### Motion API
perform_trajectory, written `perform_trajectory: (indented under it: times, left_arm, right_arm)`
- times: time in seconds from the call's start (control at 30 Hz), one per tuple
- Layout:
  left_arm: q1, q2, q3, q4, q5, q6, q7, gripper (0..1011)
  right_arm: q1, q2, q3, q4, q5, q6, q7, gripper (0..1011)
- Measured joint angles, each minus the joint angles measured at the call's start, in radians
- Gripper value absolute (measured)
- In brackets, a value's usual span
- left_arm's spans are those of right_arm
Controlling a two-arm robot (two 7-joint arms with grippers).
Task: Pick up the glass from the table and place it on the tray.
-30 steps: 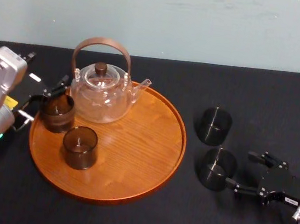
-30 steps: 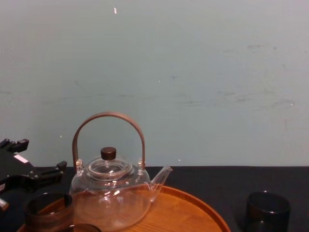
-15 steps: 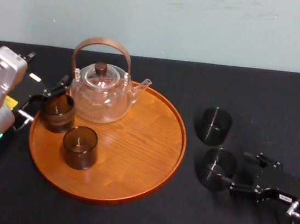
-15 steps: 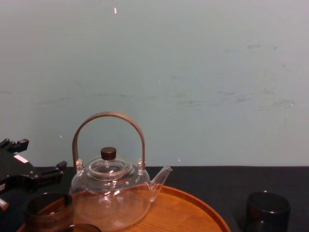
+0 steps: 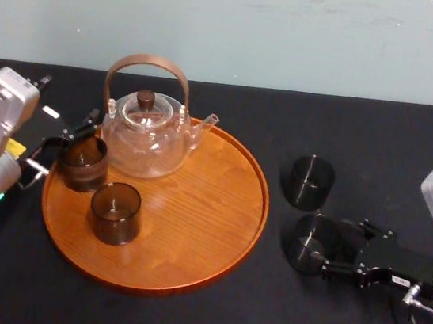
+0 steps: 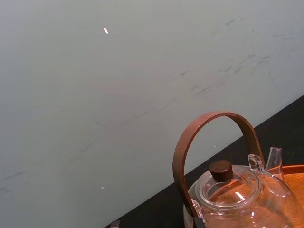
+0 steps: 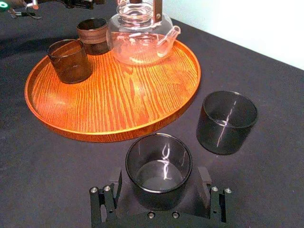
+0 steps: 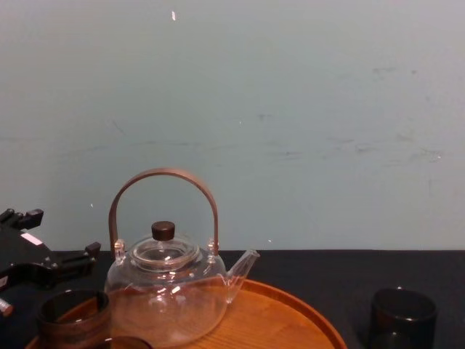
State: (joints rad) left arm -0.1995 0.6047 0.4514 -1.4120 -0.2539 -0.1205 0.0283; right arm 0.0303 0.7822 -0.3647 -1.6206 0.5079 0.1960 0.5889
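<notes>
Right of the tray (image 5: 184, 286), on the black counter (image 5: 363, 141), stand two glasses — the nearer glass (image 5: 311, 242) sits between the spread fingers of the right gripper (image 7: 159, 185), the farther glass (image 5: 310, 182) just beyond. On the tray: one teapot (image 5: 143, 140), a front glass (image 5: 115, 212), a back glass (image 5: 82, 162) — the left gripper (image 5: 66, 142) spread beside the latter.

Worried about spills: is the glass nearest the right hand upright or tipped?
Upright. The glass stands on its base, open mouth up, between the right hand's fingers.
</notes>
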Motion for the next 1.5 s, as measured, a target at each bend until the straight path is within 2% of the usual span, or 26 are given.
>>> perform_trajectory:
  times: [0.7, 0.83, 1.33, 1.5]
  left_arm:
    - [0.000, 0.000, 0.000, 0.000, 0.000, 0.000, 0.000, 1001]
    - [0.000, 0.000, 0.000, 0.000, 0.000, 0.000, 0.000, 1001]
    - [0.000, 0.000, 0.000, 0.000, 0.000, 0.000, 0.000, 1001]
    - [0.000, 0.000, 0.000, 0.000, 0.000, 0.000, 0.000, 1001]
  right_arm:
    - [0.073, -0.025, -0.052, 0.035, -0.025, 0.020, -0.008, 1002]
    - [0.089, -0.031, -0.068, 0.039, -0.052, 0.020, -0.019, 1002]
    - [0.086, -0.030, -0.065, 0.039, -0.048, 0.018, -0.018, 1002]
    - [0.086, -0.030, -0.064, 0.039, -0.046, 0.018, -0.017, 912]
